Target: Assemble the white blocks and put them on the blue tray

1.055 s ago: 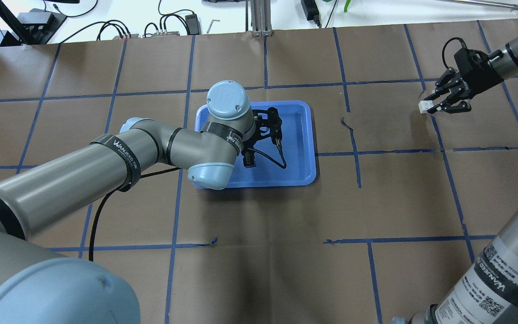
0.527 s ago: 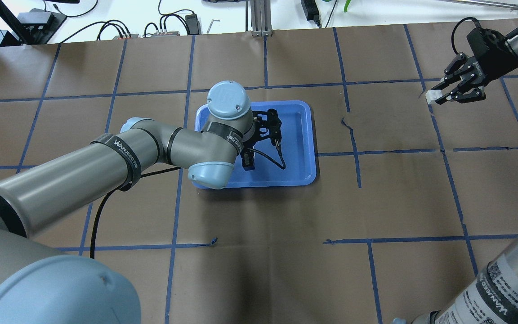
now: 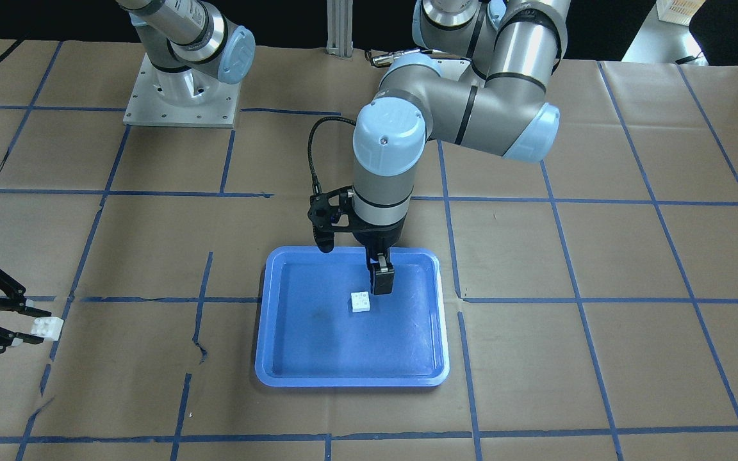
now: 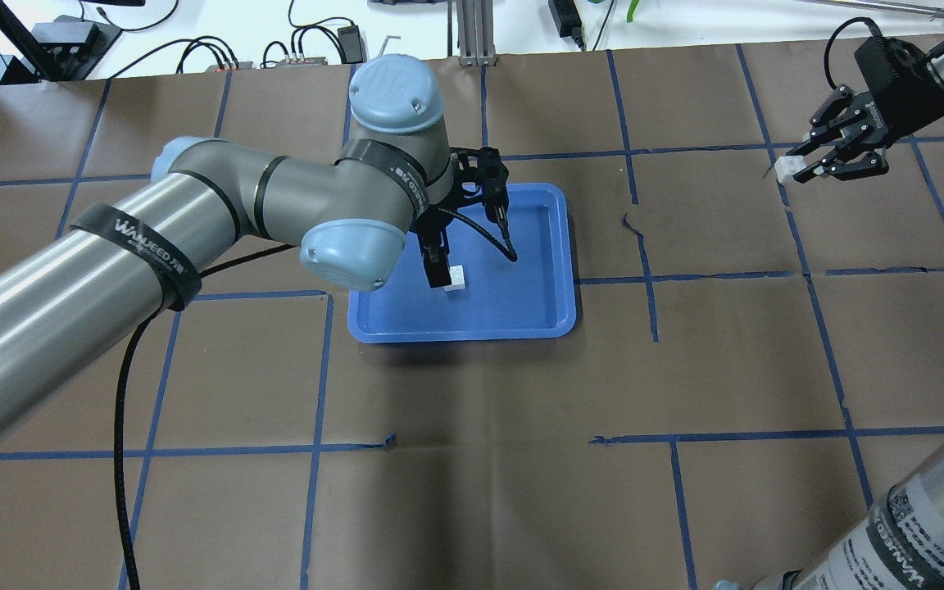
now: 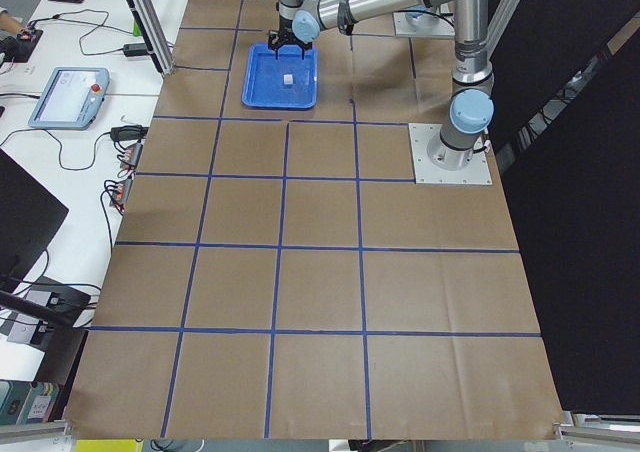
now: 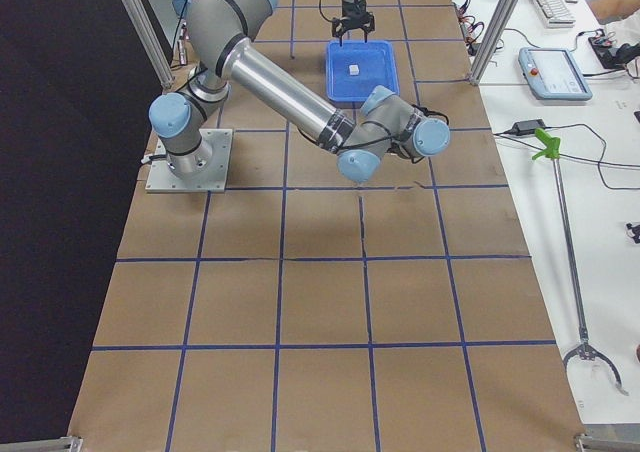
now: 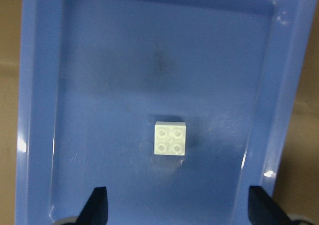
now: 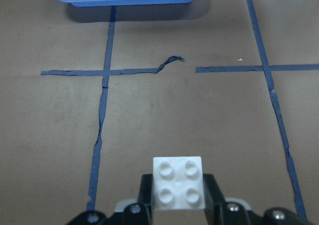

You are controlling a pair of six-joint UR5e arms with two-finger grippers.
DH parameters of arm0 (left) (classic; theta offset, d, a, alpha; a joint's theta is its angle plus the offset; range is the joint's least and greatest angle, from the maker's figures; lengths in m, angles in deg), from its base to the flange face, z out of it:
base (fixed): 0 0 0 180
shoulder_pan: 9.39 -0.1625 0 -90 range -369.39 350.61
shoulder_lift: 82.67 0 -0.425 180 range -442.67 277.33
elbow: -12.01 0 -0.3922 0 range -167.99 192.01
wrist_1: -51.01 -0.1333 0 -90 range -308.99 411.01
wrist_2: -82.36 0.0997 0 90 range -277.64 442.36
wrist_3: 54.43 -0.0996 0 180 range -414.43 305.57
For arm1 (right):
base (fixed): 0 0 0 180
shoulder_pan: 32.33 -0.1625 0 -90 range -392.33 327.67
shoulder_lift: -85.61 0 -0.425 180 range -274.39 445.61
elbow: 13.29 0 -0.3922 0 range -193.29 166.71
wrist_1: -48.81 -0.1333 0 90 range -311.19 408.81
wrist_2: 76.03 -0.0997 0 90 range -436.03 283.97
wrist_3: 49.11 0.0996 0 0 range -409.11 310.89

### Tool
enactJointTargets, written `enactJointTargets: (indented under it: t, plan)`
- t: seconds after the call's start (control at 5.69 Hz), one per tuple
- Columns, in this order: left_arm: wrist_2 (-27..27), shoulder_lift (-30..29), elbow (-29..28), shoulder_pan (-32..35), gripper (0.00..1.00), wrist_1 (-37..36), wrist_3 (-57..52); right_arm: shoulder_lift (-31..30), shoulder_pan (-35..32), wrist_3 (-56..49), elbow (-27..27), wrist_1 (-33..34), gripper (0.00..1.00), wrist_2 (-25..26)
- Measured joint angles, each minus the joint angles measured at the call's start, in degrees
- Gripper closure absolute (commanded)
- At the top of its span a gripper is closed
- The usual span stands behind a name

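One white block (image 7: 170, 138) lies studs up on the floor of the blue tray (image 4: 521, 332), near its middle; it also shows in the front view (image 3: 360, 301) and the overhead view (image 4: 456, 279). My left gripper (image 7: 177, 207) hangs open well above it, touching nothing; the front view (image 3: 380, 282) shows it over the tray (image 3: 350, 379). My right gripper (image 4: 804, 168) is far right of the tray, above the table, shut on the second white block (image 8: 178, 182), which is also in the front view (image 3: 47, 328).
The table is covered in brown paper with a grid of blue tape (image 4: 652, 279), torn in places. Cables and power supplies (image 4: 308, 45) lie past the far edge. The right arm's base plate (image 3: 180, 96) is bolted on the robot's side.
My left arm has risen from the tray floor, and the white block now shows lying there, free of the fingers. My right gripper has carried its block up and farther away.
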Motion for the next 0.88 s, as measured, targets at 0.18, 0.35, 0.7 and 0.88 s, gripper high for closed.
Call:
enactJointTargets:
  t: [0.18, 0.35, 0.7, 0.88]
  plan:
    - [-0.21, 4.03, -3.32, -0.85, 0.01, 9.15, 0.36, -0.56, -2.18, -0.02, -1.39, -0.20, 0.69, -1.98]
    - [-0.38, 8.35, -4.86, -1.51, 0.01, 15.12, 2.43, -1.42, -5.94, 0.20, -3.33, 0.16, 0.69, -4.62]
    - [-0.22, 13.70, -5.09, -3.97, 0.01, 18.63, 8.61, -2.19, -13.35, 6.04, -8.39, 8.45, 0.69, -9.49]
    - [-0.08, 15.10, -4.63, -5.35, 0.01, 19.02, 12.29, -2.04, -18.16, 13.35, -10.85, 16.95, 0.69, -10.12]
